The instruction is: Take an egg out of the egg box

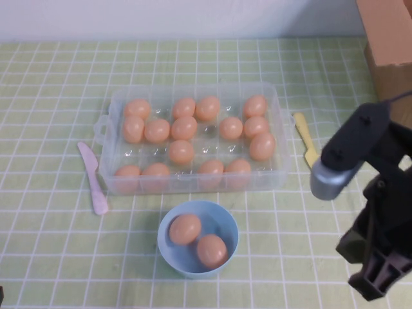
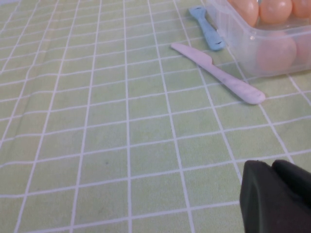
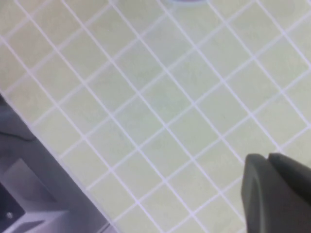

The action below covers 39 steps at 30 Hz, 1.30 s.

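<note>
The clear egg box [image 1: 278, 168] stands mid-table with several peach-orange eggs in its wells, one near its middle [image 1: 181, 152]. A corner of the box also shows in the left wrist view [image 2: 252, 36]. My right gripper [image 1: 380, 280] hangs at the front right, well away from the box. In the right wrist view it [image 3: 268, 158] is shut and empty above bare tablecloth. My left gripper [image 2: 271, 166] is shut and empty, low over the cloth at the front left, short of the box. It is out of the high view.
A light-blue bowl [image 1: 226, 222] holding two eggs sits in front of the box. A pink knife [image 1: 94, 178] lies left of the box, also [image 2: 218, 74], with the box's light-blue side handle beyond it. A yellow knife [image 1: 305, 138] lies right. A cardboard box [image 1: 386, 45] stands back right.
</note>
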Each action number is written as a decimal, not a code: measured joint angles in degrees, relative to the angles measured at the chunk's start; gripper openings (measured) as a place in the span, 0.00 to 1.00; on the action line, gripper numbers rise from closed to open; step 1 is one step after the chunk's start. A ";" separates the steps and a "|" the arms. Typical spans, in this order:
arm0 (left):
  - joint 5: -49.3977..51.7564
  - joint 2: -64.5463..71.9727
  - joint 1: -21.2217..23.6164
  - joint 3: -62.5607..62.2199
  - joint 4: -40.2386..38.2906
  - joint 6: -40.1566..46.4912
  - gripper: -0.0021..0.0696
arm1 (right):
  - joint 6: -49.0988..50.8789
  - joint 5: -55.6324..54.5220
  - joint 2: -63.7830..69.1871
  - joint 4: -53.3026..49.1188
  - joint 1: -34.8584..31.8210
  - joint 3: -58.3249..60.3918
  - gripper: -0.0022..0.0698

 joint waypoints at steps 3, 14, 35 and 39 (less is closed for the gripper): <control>0.00 0.00 0.00 0.00 0.00 0.00 0.03 | 0.00 -0.36 -1.11 -0.92 0.00 2.30 0.01; 0.00 0.00 0.00 0.00 0.00 0.00 0.03 | 0.13 -43.84 -15.65 -3.74 -16.07 30.71 0.01; 0.00 0.00 0.00 0.00 0.00 0.00 0.03 | 0.12 -66.22 -65.89 -0.07 -39.55 68.21 0.01; 0.00 0.00 0.00 0.00 0.00 0.00 0.03 | 0.42 -62.47 -68.85 1.01 -39.55 68.54 0.01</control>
